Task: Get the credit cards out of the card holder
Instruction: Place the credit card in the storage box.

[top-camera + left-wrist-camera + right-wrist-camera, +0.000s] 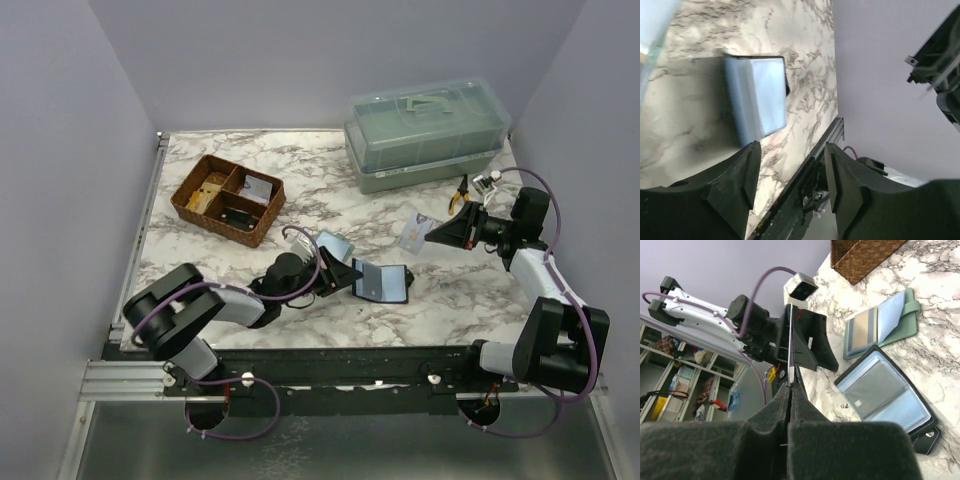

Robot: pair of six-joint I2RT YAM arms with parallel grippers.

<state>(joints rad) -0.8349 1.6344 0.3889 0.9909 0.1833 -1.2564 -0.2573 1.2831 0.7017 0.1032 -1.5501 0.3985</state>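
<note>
The black card holder [384, 283] lies open on the marble table, its grey-blue inside facing up; it also shows in the right wrist view [885, 397]. My left gripper [345, 275] sits just left of it, open, with nothing between its fingers [747, 180]. From the left wrist, the card holder [760, 100] lies just beyond the fingertips. My right gripper [432, 232] hovers above the table to the right, shut on a pale blue-grey credit card [414, 233]. In the right wrist view that card [790, 345] stands edge-on from the shut jaws.
A pale green wallet [335, 243] lies open beside the left gripper. At the back left is a brown wicker divided tray [228, 198], and a green lidded box [425, 135] stands at the back right. Yellow-handled pliers [458, 195] lie near the right arm.
</note>
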